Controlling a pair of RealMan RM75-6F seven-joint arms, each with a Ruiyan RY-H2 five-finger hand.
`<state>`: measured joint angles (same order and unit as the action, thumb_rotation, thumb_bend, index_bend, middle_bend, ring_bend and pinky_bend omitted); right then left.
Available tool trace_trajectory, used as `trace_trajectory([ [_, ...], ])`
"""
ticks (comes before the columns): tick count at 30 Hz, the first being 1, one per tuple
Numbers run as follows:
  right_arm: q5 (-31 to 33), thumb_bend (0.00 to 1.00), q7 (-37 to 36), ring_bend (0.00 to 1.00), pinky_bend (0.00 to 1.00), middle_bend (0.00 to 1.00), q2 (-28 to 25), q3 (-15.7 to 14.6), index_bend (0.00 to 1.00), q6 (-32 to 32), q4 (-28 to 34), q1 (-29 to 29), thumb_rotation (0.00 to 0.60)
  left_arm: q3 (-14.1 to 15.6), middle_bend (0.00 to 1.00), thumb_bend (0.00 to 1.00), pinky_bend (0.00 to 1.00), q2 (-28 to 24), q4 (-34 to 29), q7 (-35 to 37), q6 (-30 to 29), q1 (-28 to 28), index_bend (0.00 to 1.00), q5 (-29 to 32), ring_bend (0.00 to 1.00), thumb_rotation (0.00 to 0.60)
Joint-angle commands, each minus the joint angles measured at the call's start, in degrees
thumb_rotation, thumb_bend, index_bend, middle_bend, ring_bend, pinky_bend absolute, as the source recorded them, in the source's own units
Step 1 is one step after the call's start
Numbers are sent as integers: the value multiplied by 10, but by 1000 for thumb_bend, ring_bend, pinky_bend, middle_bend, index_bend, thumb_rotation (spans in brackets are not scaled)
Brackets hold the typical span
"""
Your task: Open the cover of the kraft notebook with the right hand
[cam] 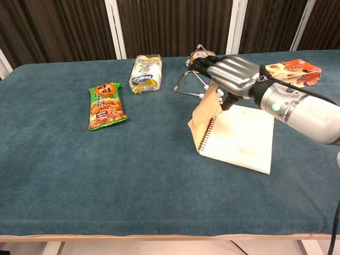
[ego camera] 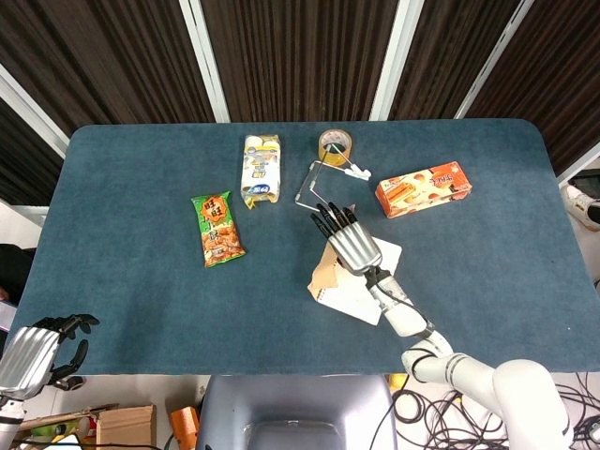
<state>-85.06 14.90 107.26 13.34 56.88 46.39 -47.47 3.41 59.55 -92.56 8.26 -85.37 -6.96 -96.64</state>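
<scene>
The kraft notebook (ego camera: 361, 291) lies at the table's middle right with a white page (cam: 241, 138) showing. Its brown cover (ego camera: 325, 273) (cam: 206, 112) stands tilted up on the spiral-bound left side. My right hand (ego camera: 349, 239) (cam: 228, 74) is over the cover's raised edge and holds it, fingers stretched toward the far left. Whether the thumb sits behind the cover is hidden. My left hand (ego camera: 33, 352) hangs off the table's near left corner, holding nothing, and shows only in the head view.
Just beyond my right hand lie a wire-and-white-clip frame (ego camera: 323, 192) and a tape roll (ego camera: 336, 145). An orange snack box (ego camera: 424, 189) sits to the far right. A white-yellow pouch (ego camera: 261, 169) and a green snack bag (ego camera: 217, 229) lie left of the notebook.
</scene>
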Motion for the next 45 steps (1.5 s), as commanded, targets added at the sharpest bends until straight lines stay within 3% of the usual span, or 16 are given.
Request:
trace_trajectory([
  [1, -3, 238, -79, 0, 138, 0, 80, 3, 0, 13, -135, -37, 600, 1, 489, 532, 524, 0, 0, -2, 1, 0, 396, -2, 515, 600],
  [5, -1, 218, -145, 0, 88, 0, 138, 5, 0, 17, -246, -61, 600, 3, 490, 532, 524, 1, -1, -5, 3, -2, 396, -5, 515, 600],
  [11, 4, 172, -190, 0, 45, 0, 185, 0, 0, -1, -332, -82, 600, 5, 490, 531, 525, 0, -1, -4, 7, -5, 396, -9, 515, 600],
  [22, 32, 127, -216, 0, 15, 0, 219, 15, 0, -41, -384, -117, 600, 12, 491, 531, 526, 0, -1, -7, 19, -12, 396, -21, 515, 600],
  [34, 27, 126, -234, 0, 14, 0, 193, -4, 0, 32, -362, -101, 600, 15, 491, 532, 527, -1, -2, -9, 22, -17, 396, -25, 516, 600],
  [37, 16, 126, -225, 0, 14, 0, 165, -21, 0, 78, -317, -62, 600, 14, 491, 532, 527, 0, -2, -12, 22, -16, 396, -21, 516, 600],
  [39, 10, 127, -195, 0, 15, 0, 124, -35, 0, 105, -242, -21, 600, 12, 491, 531, 527, 2, -2, -15, 21, -16, 396, -18, 515, 600],
  [42, 3, 128, -95, 0, 23, 0, -6, -66, 0, 146, -3, 57, 600, 9, 489, 531, 526, 4, -3, -19, 21, -15, 396, -12, 516, 600],
  [44, 14, 127, 20, 0, 28, 0, -132, -92, 0, 172, 227, 117, 600, 7, 489, 532, 526, 5, -4, -23, 18, -14, 396, -8, 516, 600],
  [45, 21, 127, 66, 0, 29, 0, -181, -104, 0, 185, 313, 141, 600, 6, 489, 532, 526, 6, -4, -24, 16, -13, 396, -7, 515, 600],
])
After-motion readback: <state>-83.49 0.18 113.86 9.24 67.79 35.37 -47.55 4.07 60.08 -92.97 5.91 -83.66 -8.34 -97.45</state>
